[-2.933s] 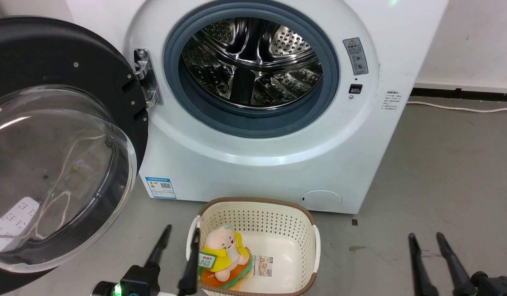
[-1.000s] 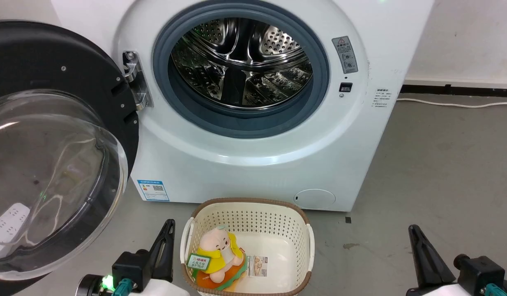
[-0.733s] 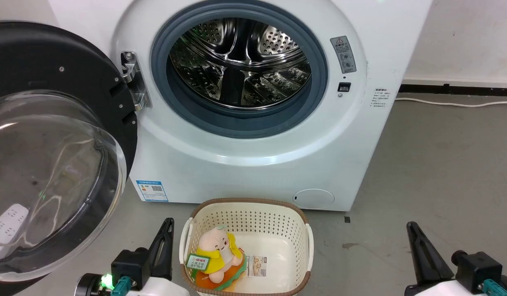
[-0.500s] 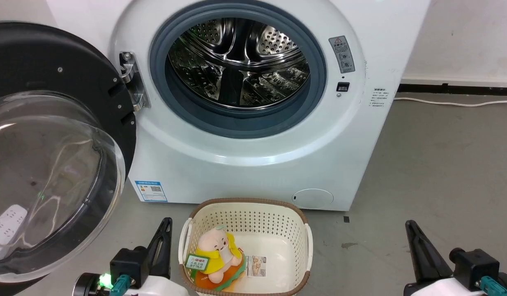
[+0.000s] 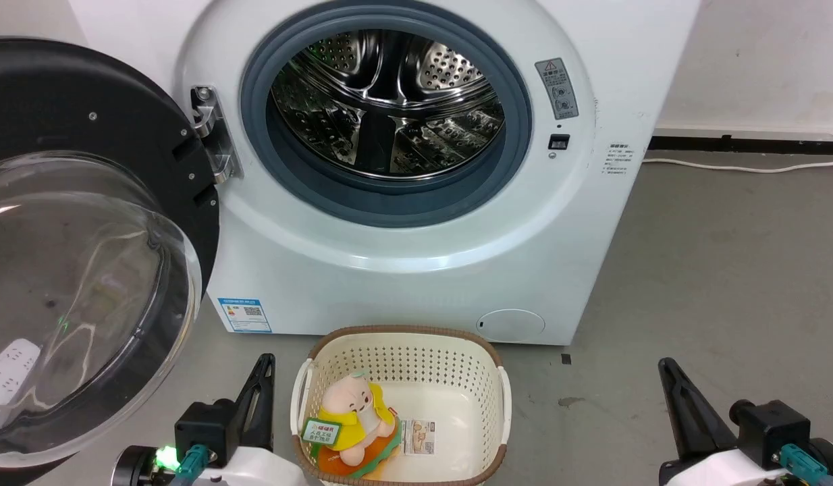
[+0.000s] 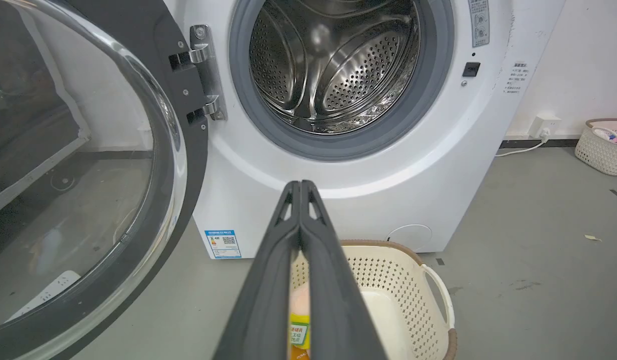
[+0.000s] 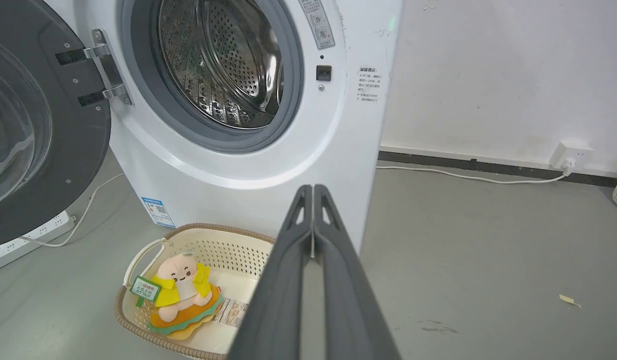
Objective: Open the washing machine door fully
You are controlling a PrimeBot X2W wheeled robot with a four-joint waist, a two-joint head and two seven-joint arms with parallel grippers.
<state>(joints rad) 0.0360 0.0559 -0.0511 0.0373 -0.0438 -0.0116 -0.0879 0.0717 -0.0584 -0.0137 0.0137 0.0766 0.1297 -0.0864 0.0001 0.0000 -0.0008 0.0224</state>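
Note:
The white washing machine [image 5: 416, 270] fills the upper middle, its steel drum [image 5: 387, 98] exposed inside the grey gasket. Its black door [image 5: 86, 223] with the clear glass bowl hangs swung wide out to the left on the metal hinge [image 5: 210, 142]; the same door [image 6: 88, 175] [image 7: 43, 135] shows in both wrist views. My left gripper [image 5: 264, 368] sits low at the bottom left, shut and empty, well clear of the door. My right gripper [image 5: 666, 371] rests at the bottom right, shut and empty. The wrist views show each gripper's tips touching: left gripper [image 6: 300, 186], right gripper [image 7: 312, 190].
A cream perforated basket [image 5: 403, 351] with a plush toy [image 5: 352, 418] stands on the grey floor just before the machine, between my grippers. A white power strip [image 7: 33, 235] and cable lie under the door. Another basket [image 6: 606, 147] stands by the right wall.
Both grippers have gone from open to shut and stayed almost in place. The camera has shifted slightly; the door stays wide open.

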